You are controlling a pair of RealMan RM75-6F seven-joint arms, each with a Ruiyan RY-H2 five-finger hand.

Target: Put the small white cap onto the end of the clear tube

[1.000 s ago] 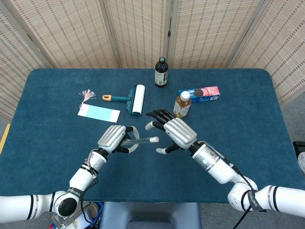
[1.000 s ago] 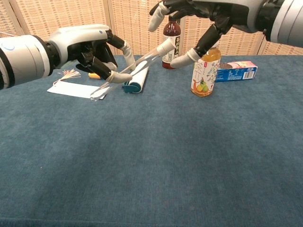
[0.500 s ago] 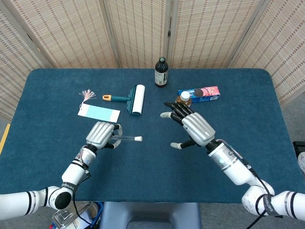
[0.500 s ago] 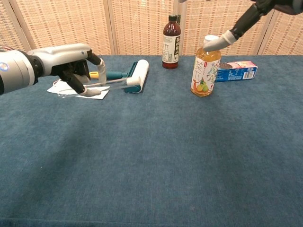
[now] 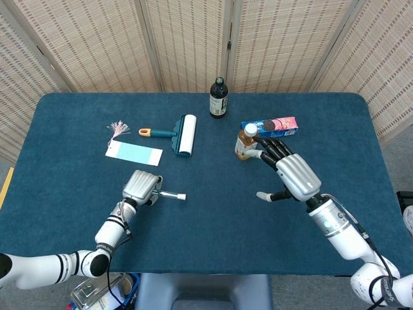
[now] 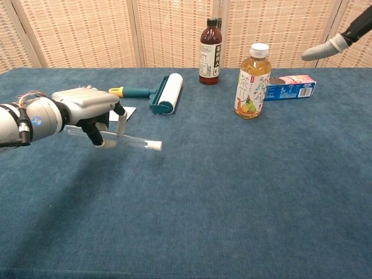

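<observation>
From the head view, we saw our left hand holding the clear tube low over the table, the small white cap sitting on its outer end, pointing right. Our right hand hung well apart near the juice bottle, fingers spread wide and holding nothing. We judged the capping done, so the next move called only for laying the tube down gently without knocking the cap loose.

From the chest view, the left hand gripped the tube near level, the cap at its tip just above the blue cloth-covered table. Only a fingertip of the right hand showed. Behind stood a lint roller, a dark bottle, a snack box and woven folding screens.
</observation>
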